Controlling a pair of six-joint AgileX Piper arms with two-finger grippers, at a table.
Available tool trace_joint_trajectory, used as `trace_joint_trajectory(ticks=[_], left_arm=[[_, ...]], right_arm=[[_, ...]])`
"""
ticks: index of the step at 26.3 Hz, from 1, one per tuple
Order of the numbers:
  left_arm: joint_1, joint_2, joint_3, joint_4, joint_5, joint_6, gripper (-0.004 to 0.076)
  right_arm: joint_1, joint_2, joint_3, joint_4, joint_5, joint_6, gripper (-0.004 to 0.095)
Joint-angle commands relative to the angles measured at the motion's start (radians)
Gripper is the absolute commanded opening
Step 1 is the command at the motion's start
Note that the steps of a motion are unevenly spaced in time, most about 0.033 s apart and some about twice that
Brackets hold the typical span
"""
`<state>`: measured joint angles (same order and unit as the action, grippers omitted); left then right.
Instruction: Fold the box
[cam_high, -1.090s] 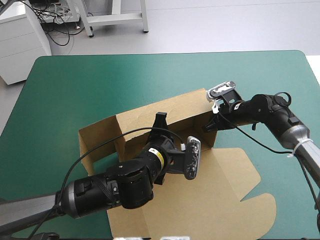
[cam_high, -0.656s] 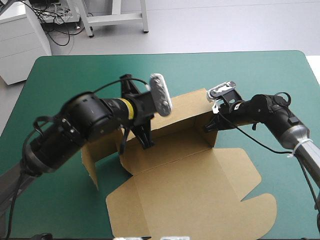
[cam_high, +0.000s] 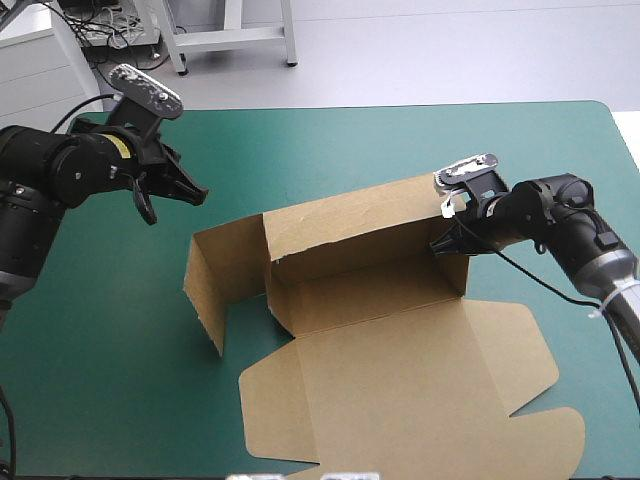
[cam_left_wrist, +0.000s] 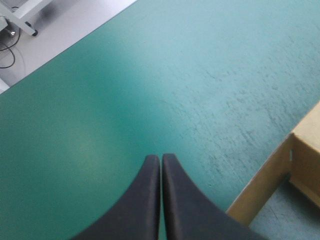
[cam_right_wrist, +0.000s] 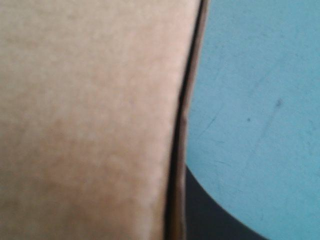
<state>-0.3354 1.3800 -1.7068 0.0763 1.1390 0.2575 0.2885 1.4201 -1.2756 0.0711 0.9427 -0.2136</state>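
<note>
Only right jaws on box wall, left jaws shut and empty.

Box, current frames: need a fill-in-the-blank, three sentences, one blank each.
The left hand is ___ and empty, away from the box. The right hand is shut on the ___ end of the box's raised back wall. The box's lid lies ___ on the teal-green cover.
Missing: shut; right; flat.
</note>
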Motion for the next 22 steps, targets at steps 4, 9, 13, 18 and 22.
trace_joint_trajectory(ticks=[4,9,13,18,22], left_arm=[[0.035,-0.059,-0.019,0.0,-0.087,-0.029,-0.0006],[0.035,-0.059,-0.019,0.001,-0.087,-0.029,-0.0006],[0.035,-0.059,-0.019,0.001,-0.099,-0.029,-0.0006],[0.035,-0.058,-0.019,-0.001,-0.107,-0.029,-0.0006],[0.035,-0.058,-0.019,-0.001,-0.107,-0.029,-0.0006]], right_arm=[[-0.032,0.01,-0.125,-0.054,0.108,0.103,-0.0022],[-0.108,0.151,-0.211,0.02,0.119,0.099,-0.0023],[-0.117,0.252,-0.303,0.02,0.117,0.095,-0.0023],[-0.117,0.351,-0.41,0.019,0.119,0.092,-0.0021],[-0.117,0.404,-0.47,0.019,0.12,0.089,0.0024]])
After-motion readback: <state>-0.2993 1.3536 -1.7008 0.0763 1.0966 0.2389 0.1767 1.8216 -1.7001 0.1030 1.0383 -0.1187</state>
